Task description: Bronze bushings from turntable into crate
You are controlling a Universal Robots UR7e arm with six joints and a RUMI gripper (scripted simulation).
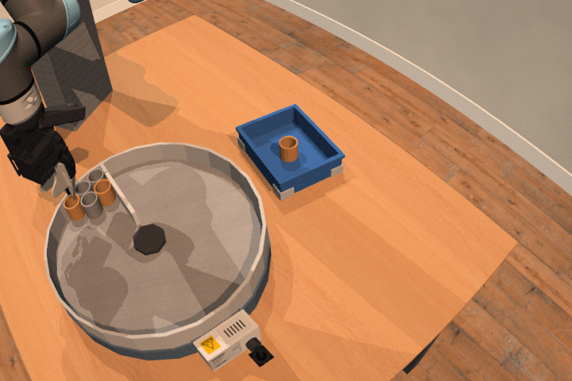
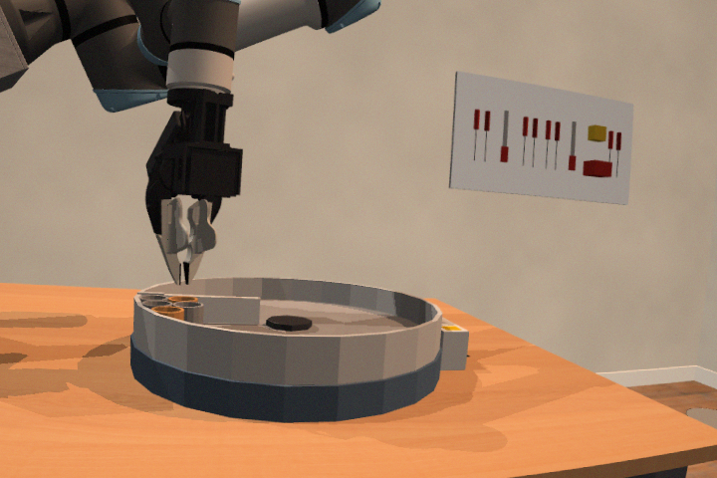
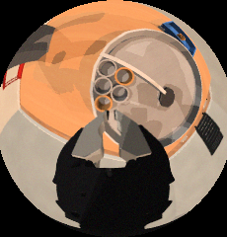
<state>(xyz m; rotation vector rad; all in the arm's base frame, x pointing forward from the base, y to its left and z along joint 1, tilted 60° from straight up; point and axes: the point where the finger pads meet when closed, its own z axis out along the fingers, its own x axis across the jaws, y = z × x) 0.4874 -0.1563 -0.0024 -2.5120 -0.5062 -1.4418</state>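
My gripper (image 1: 71,194) (image 2: 183,281) (image 3: 111,111) is shut and empty, its tips a narrow slit apart. It hangs above the turntable (image 1: 245,290) (image 2: 309,358) near the outer bronze bushing (image 1: 75,212) (image 2: 170,315). A second bronze bushing (image 1: 105,195) stands closer to the divider. Three steel bushings stand with them in a tight cluster: one (image 1: 92,208) between the bronze ones on the inner side, two (image 1: 83,186) (image 1: 95,174) along the wall. All stand upright. The blue crate (image 1: 260,163) holds one upright bronze bushing (image 1: 288,152) (image 3: 182,37).
A thin divider (image 1: 121,196) (image 2: 232,310) runs from the turntable's wall to its dark hub (image 1: 148,239) (image 2: 288,323) (image 3: 167,97), beside the bushings. The raised rim surrounds the cluster's outer side. A control box (image 1: 227,339) (image 2: 454,349) sits outside the rim.
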